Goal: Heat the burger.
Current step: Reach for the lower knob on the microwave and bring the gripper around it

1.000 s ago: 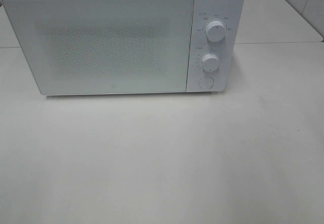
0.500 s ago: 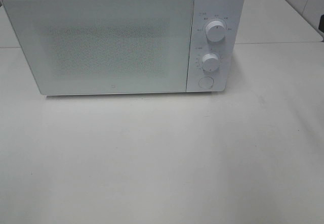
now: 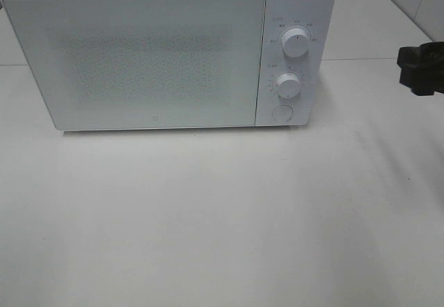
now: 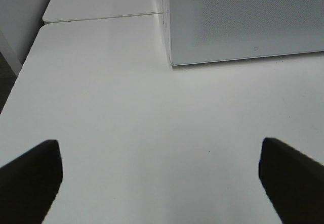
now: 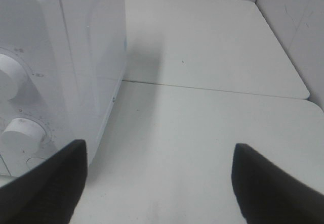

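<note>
Table (image 3: 222, 217): bare white top in the foreground of the high view; no plate and no food on it.

Left gripper (image 4: 159, 144): fingers spread wide, nothing between them, low over the table short of the microwave's left front corner; not in the high view.

Right gripper (image 5: 159, 145): jaws also well apart and empty; its dark body shows only at the right edge of the high view, level with the control panel (image 3: 291, 57) but apart from it.

Microwave (image 3: 152, 57): long axis runs left to right across the table; door (image 3: 139, 64) shut flat, speckled and opaque; upper knob (image 3: 296, 44), lower knob (image 3: 288, 84) and round button (image 3: 282, 112) stacked on the right.

Burger: in none of the three views; whether it sits behind the door cannot be told, so its bearing from either hand is unknown.

Judgement: the coming move turns on the panel side; the controls and the door's free edge lie on the right, nearer the right arm; the left arm faces what is probably the hinge end.

Behind: a table seam, then tiled wall.
</note>
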Controlling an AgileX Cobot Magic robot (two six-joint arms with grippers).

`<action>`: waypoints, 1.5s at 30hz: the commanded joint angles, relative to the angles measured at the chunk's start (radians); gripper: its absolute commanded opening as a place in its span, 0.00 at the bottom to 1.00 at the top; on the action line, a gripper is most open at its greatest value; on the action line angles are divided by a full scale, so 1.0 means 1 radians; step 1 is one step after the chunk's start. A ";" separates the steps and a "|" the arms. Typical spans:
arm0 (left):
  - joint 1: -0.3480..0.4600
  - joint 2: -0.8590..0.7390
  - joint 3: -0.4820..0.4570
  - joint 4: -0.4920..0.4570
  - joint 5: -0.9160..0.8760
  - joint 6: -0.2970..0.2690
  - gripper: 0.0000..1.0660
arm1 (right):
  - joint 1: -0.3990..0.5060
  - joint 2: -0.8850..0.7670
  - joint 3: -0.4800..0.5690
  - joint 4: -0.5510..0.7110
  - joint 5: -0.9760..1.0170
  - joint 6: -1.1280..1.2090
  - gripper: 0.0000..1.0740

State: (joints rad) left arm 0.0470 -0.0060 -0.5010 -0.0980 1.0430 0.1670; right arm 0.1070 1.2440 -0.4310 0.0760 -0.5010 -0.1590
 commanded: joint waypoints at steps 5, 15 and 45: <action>0.005 -0.023 0.003 -0.003 0.000 -0.004 0.92 | 0.206 0.114 0.003 0.306 -0.236 -0.247 0.71; 0.005 -0.023 0.003 -0.003 0.000 -0.004 0.92 | 0.408 0.228 0.003 0.517 -0.462 -0.262 0.71; 0.005 -0.023 0.003 -0.003 0.000 -0.004 0.92 | 0.750 0.509 -0.087 0.840 -0.755 -0.340 0.71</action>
State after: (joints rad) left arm 0.0470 -0.0060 -0.5010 -0.0980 1.0430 0.1670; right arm 0.8550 1.7450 -0.5040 0.9180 -1.2060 -0.4950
